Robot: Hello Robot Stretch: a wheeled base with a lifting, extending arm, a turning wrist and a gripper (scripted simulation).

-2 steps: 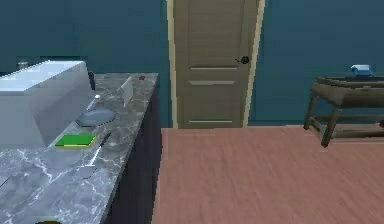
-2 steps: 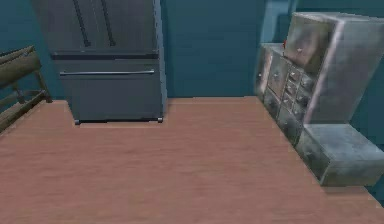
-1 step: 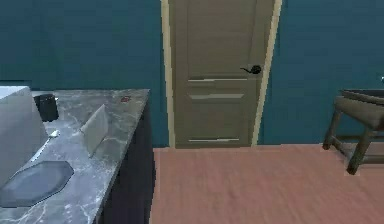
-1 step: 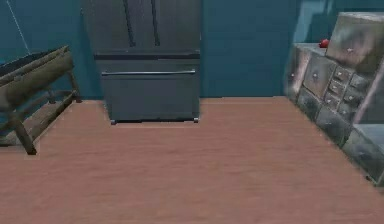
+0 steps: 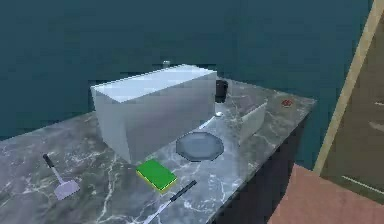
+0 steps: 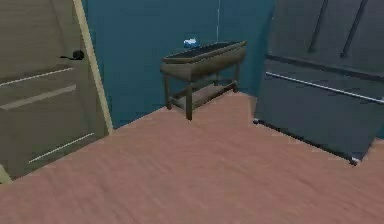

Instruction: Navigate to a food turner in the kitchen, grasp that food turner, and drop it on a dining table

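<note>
A marble-patterned counter (image 5: 40, 150) runs across the forward view in front of a dark teal wall (image 5: 90, 40). At the middle of it stands a large pale grey box (image 5: 150, 105). The food turner (image 5: 58, 174) lies flat on the counter at about 8 o'clock from the box, near the counter's near-left part, its dark handle pointing toward 11 o'clock and its pale flat head toward 5 o'clock. At 6 o'clock from the box lies a green sponge (image 5: 157, 175), and just beside that, at 4 o'clock, a knife with a dark handle (image 5: 172, 200). A dark round plate (image 5: 200, 146) sits at 4 o'clock from the box, and a dark cup (image 5: 221, 91) at 3 o'clock. A tan door (image 5: 365, 110) stands at the view's right. In the arm side view, a small wooden table (image 6: 203, 62) stands against the teal wall at 12 o'clock, a panelled door (image 6: 45, 90) at 9 o'clock, and a dark tall cabinet (image 6: 325, 75) at 3 o'clock, over a wooden floor (image 6: 190, 170). How the gripper's fingers stand cannot be told.
</note>
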